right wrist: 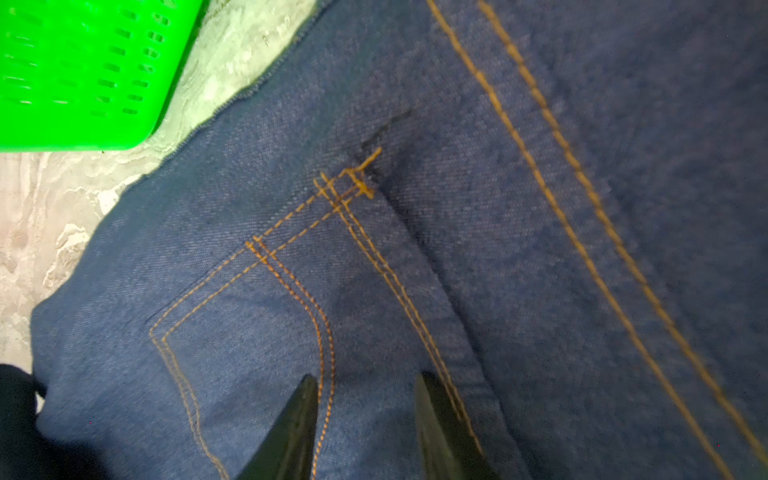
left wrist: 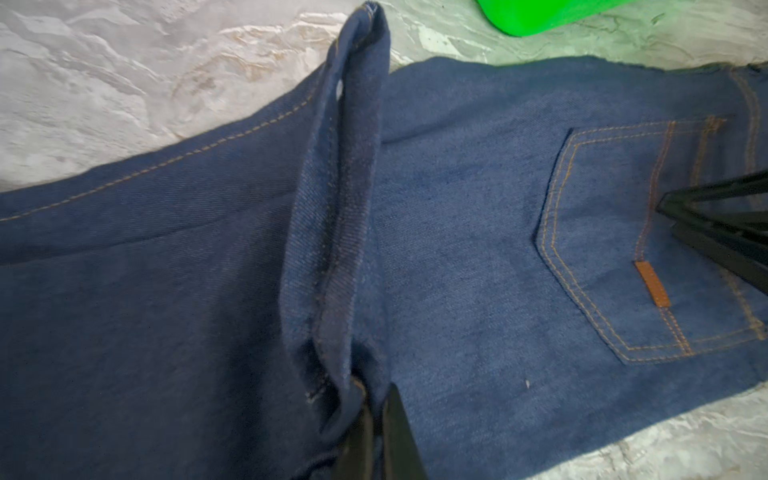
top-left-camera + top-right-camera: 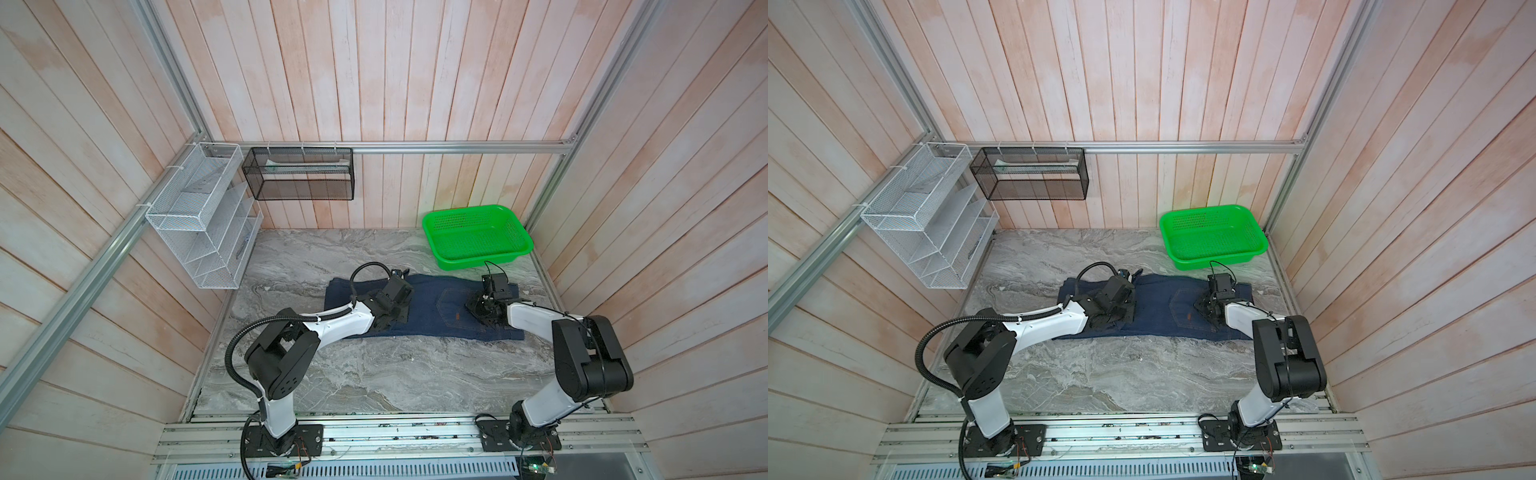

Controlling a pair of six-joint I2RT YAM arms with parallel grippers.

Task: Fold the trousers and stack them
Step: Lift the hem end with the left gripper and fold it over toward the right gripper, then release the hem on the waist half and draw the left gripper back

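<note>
**Leg hem pinched mid-fold, seat pinned by the other arm**

The trousers [image 3: 424,309] lie in a flat band across the tabletop [image 3: 374,374], just in front of the green basket [image 3: 473,262] but apart from it. The waist end is toward the right in both top views.

The step in hand looks like the crosswise fold, with the leg ends brought over toward the seat. In the left wrist view the left gripper [image 2: 374,386] has its jaws pressed together on the hem [image 2: 345,208]. The hem stands up as a ridge across the cloth and does not lie flat. The right gripper [image 1: 365,382] sits over the seat with its jaws spread, one tip on either side of a line of pocket stitching. They hold nothing that I can see. Whether the tips press on the cloth or hover just above it, I cannot tell.

The next move probably calls for the left arm to lay the hem down squarely before letting go, so that the ridge flattens and does not roll. The right arm should keep the waist from sliding.

The cloth is dark blue denim with tan double stitching. The back pocket [image 2: 623,249] faces up, with a small brown tab [image 2: 651,284] on the stitching across its middle. The lower layer looks smooth, with few wrinkles, and its edges are fairly straight.
</note>
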